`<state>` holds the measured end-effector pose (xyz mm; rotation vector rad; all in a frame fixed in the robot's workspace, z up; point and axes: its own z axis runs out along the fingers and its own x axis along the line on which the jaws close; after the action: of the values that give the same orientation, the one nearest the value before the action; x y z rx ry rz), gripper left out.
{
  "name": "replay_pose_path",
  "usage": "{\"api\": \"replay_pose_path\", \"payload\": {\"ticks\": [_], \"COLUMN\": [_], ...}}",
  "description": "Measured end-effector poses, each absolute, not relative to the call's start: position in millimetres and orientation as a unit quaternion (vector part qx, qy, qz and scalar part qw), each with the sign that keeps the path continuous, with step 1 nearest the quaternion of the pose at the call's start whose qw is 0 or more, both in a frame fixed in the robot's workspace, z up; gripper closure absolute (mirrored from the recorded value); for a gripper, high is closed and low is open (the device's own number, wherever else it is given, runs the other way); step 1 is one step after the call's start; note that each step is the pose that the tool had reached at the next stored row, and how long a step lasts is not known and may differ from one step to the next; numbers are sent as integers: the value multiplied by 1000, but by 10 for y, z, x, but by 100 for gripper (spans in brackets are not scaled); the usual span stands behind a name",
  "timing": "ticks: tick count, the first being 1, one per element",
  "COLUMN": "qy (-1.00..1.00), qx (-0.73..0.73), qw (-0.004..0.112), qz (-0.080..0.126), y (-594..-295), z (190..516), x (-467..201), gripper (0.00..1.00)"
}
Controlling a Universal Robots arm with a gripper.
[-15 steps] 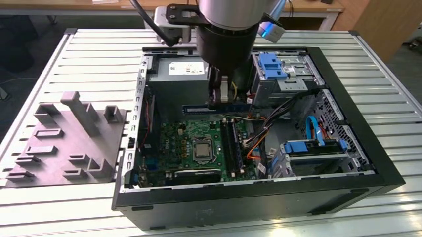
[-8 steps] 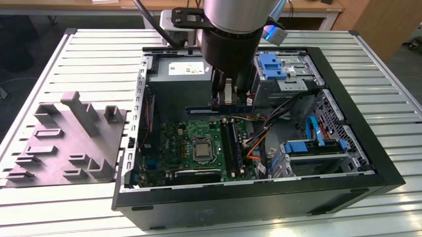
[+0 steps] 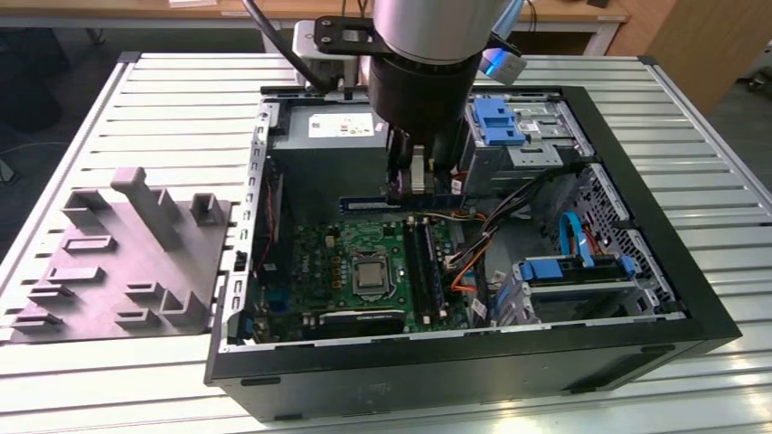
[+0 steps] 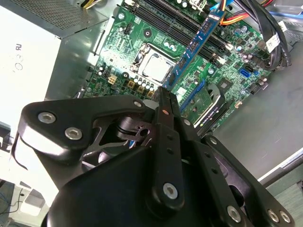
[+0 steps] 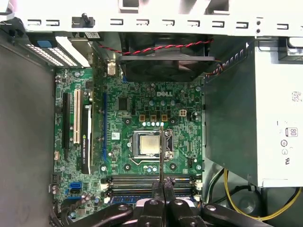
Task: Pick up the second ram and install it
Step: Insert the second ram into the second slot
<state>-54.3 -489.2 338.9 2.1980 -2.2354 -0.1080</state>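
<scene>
The second ram [image 3: 368,204] is a thin bluish-green board with dark chips, and my gripper [image 3: 417,192] is shut on it around its middle. It hangs level above the motherboard inside the open computer case [image 3: 675,298]. In the exterior view it lies crosswise to the long black memory slots [image 3: 418,258] below it. In the second wrist view the ram [image 4: 199,42] runs out from the gripper [image 4: 165,93] over the board. In the first wrist view the ram [image 5: 161,146] is a thin edge-on line ahead of the gripper [image 5: 163,183], above the slots [image 5: 142,179].
The processor socket [image 3: 365,274] sits beside the slots. A power supply [image 3: 332,127] fills the case's far end. Cables [image 3: 483,240] and blue drive bays [image 3: 501,122] crowd the exterior view's right. A grey fixture block [image 3: 121,262] lies on the slatted table at the left.
</scene>
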Motion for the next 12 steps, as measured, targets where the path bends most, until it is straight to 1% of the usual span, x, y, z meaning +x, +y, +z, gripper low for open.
{"api": "replay_pose_path", "payload": {"ticks": [12], "qy": [-728], "qx": [685], "qw": [2], "qz": [-34], "y": [-4892], "z": [3385], "x": [-543], "gripper": [89]}}
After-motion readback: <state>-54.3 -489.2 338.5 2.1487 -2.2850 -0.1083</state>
